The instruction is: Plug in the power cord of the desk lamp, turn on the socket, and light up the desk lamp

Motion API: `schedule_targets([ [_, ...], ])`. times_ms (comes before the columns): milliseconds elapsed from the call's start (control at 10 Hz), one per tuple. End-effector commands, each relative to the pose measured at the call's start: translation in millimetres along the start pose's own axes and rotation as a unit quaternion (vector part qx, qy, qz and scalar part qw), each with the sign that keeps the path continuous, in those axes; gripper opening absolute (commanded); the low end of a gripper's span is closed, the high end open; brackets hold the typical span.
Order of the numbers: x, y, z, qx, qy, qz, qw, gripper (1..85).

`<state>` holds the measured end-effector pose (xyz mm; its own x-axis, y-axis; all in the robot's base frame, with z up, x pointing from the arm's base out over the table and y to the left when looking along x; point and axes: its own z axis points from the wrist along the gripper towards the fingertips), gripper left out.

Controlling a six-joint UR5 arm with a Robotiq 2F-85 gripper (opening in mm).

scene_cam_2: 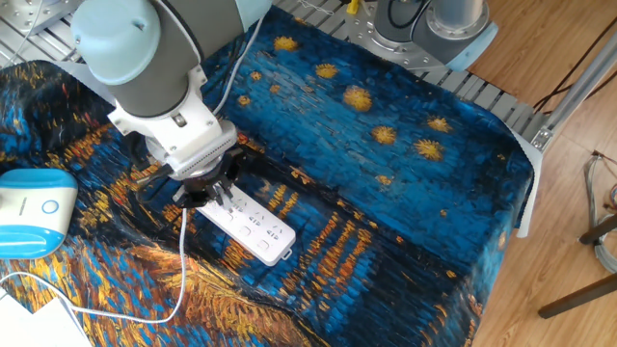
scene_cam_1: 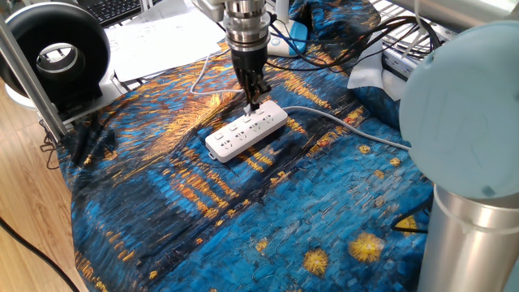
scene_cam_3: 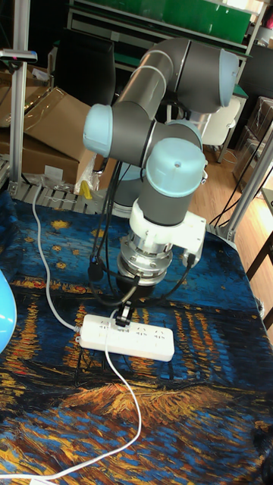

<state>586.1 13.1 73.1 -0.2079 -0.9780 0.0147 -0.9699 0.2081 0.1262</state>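
Note:
The socket [scene_cam_1: 246, 130] is a white strip lying slantwise on the blue painted cloth. My gripper [scene_cam_1: 253, 99] points straight down over its middle outlets, shut on the small white plug of the power cord [scene_cam_2: 181, 260]. The plug rests at the strip's top face [scene_cam_3: 125, 337]; whether its pins are in an outlet is hidden by the fingers. The thin white cord trails from my gripper [scene_cam_3: 123, 317] across the cloth [scene_cam_3: 125, 394]. The desk lamp [scene_cam_2: 34, 207] shows its light-blue base off to the side and is largely hidden behind my wrist in one fixed view [scene_cam_1: 297, 36].
A black ring-shaped device [scene_cam_1: 57, 53] on a white base stands at the table's corner beside papers [scene_cam_1: 154, 40]. The strip's thicker grey-white cable [scene_cam_1: 340, 122] runs right. Black cables [scene_cam_1: 381, 36] lie at the back. The arm's elbow [scene_cam_1: 470, 122] fills the right foreground.

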Motion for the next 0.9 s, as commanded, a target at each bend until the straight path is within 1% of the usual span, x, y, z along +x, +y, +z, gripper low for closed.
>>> schedule_targets([
  [0, 2.8, 8.9, -1.6, -0.014, 0.005, 0.012, 0.9998, 1.3],
  [100, 5.9, 13.1, -2.0, -0.008, 0.016, 0.008, 0.9998, 1.3],
  [200, 8.9, 11.4, -2.6, -0.003, 0.021, -0.005, 0.9998, 1.3],
  [300, 7.1, 9.2, -2.9, 0.003, 0.017, -0.014, 0.9997, 1.3],
  [400, -0.4, 8.7, -3.1, 0.009, 0.011, -0.012, 0.9998, 1.3],
  [500, -6.8, 7.5, -0.6, 0.016, 0.011, -0.011, 0.9998, 1.3],
  [600, -8.3, 6.3, 1.9, 0.022, 0.015, -0.019, 0.9994, 1.3],
  [700, -9.7, 7.4, 2.6, 0.021, 0.015, -0.027, 0.9993, 1.3],
  [800, -2.7, 3.6, 2.4, 0.028, 0.029, -0.04, 0.9984, 1.3],
])
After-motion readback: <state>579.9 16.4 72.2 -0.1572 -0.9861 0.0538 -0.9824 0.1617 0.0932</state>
